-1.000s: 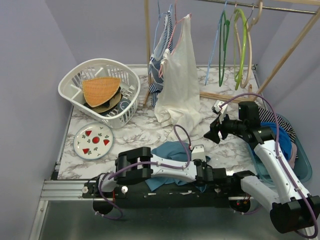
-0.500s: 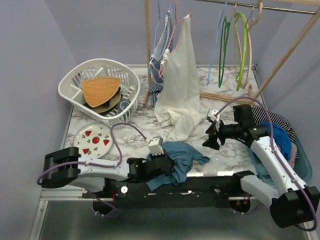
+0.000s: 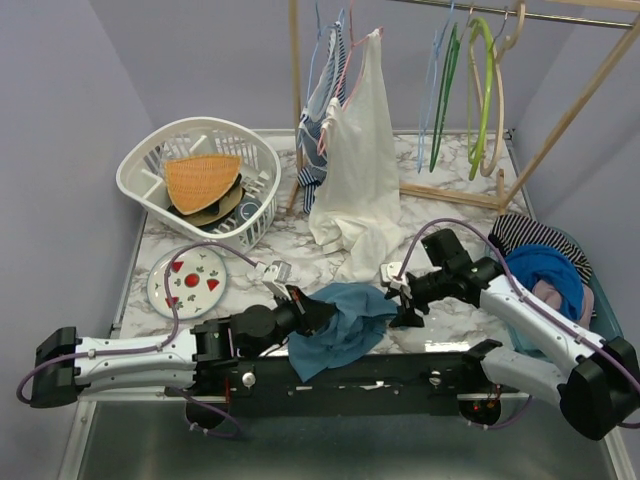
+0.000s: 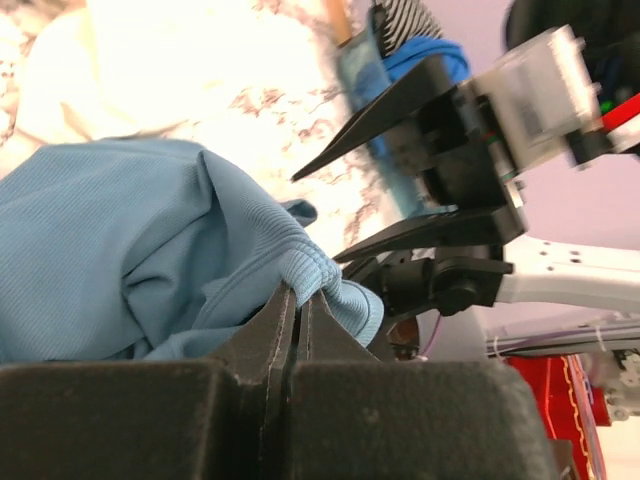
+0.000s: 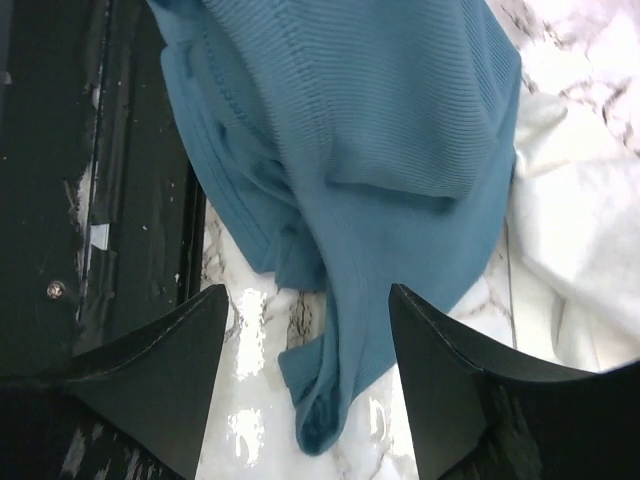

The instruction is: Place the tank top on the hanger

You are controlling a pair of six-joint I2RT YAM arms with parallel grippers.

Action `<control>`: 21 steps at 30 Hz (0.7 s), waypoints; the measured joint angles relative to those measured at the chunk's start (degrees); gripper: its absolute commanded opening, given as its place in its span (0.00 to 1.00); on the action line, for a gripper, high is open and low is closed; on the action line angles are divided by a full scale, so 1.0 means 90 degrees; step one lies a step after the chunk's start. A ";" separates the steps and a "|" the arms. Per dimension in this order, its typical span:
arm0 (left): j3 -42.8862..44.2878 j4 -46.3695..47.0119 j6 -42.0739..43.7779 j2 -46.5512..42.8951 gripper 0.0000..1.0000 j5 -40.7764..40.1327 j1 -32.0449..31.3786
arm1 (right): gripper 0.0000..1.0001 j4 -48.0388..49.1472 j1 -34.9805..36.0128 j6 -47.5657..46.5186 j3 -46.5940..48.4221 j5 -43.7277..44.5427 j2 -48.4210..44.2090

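The teal-blue tank top (image 3: 340,325) lies bunched on the marble table near the front edge. My left gripper (image 3: 312,310) is shut on its ribbed edge; the left wrist view shows my gripper (image 4: 298,293) pinching a fold of the tank top (image 4: 120,240). My right gripper (image 3: 400,303) is open just above the top's right side; in the right wrist view it (image 5: 305,292) straddles a strap end of the tank top (image 5: 380,100) without touching it. The beige hanger (image 3: 499,150) hangs on the rail at the far right.
A cream-white garment (image 3: 365,150) and a striped garment (image 3: 322,110) hang on the wooden rack. Green hangers (image 3: 485,90) hang beside the beige one. A white basket (image 3: 140,165) and a plate (image 3: 187,281) are at the left. A blue bin (image 3: 605,340) of clothes stands at the right.
My left arm swung leftwards, taking hold of the tank top and drawing it left. My right gripper came down and left, to the top's right edge.
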 measured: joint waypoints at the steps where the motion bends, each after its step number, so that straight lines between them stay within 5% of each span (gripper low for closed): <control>1: 0.0000 -0.0061 0.0124 -0.0185 0.00 0.0024 0.0017 | 0.74 0.0056 0.0117 -0.0002 0.0000 -0.0005 0.0044; 14: 0.0721 -0.1632 0.1234 -0.1506 0.00 -0.0024 0.0126 | 0.71 0.1462 0.1039 0.0860 0.0010 0.0721 0.1022; 17: 0.0833 -0.1817 0.1362 -0.1484 0.00 -0.0032 0.0129 | 0.58 0.1817 0.1064 0.1093 0.0010 0.1205 0.1171; 21: 0.0952 -0.2023 0.1535 -0.1389 0.00 -0.0036 0.0129 | 0.23 0.1965 0.1071 0.1345 0.0046 0.1569 0.1324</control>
